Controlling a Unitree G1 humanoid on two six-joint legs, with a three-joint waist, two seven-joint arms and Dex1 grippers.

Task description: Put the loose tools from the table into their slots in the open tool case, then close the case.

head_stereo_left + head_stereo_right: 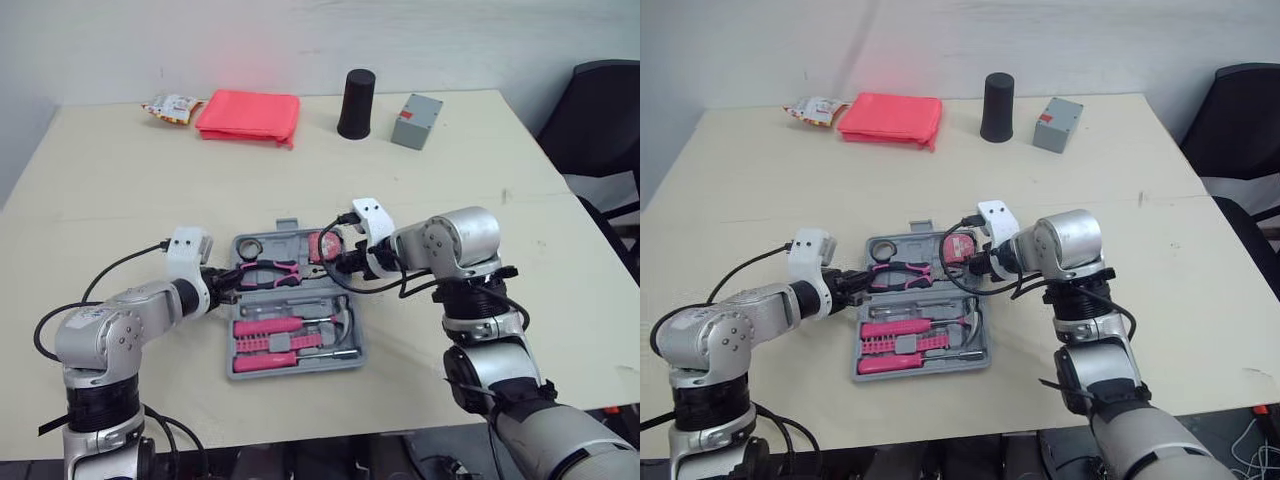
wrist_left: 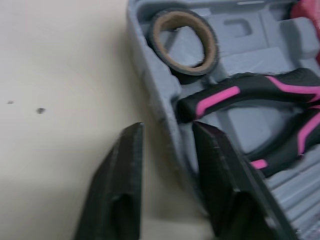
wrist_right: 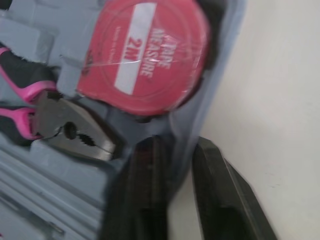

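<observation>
**A:** so where is the grey plastic tool case (image 1: 300, 369) sitting right now?

**B:** it's lying open near the front edge of the beige table (image 1: 120, 200), about midway along. The left gripper (image 1: 228, 282) is reaching in at its left wall and the right gripper (image 1: 335, 268) at its right wall, both toward the far corners.

**A:** the head views aren't telling me much about the jaws though.

**B:** yeah, the wrist cams are doing that job. In the left wrist view the fingers are standing apart and straddling the wall. One is over the table outside, and one is inside next to the pink-and-black pliers (image 2: 240, 92). A strip of table is showing between the outer finger and the wall. A black tape roll with a brown core (image 2: 184, 37) is sitting in the corner pocket.

**A:** and the right?

**B:** its fingers are standing open on either side of the wall, not clamped on it, just beside the round red tape measure (image 3: 145, 55).

**A:** is the head view giving anything extra?

**B:** a pink-handled hammer and screwdriver are lying in the near slots. A flat red pouch (image 1: 248, 115), a black cup (image 1: 356, 103) and a small grey box (image 1: 416, 120) are sitting along the far edge.
</observation>
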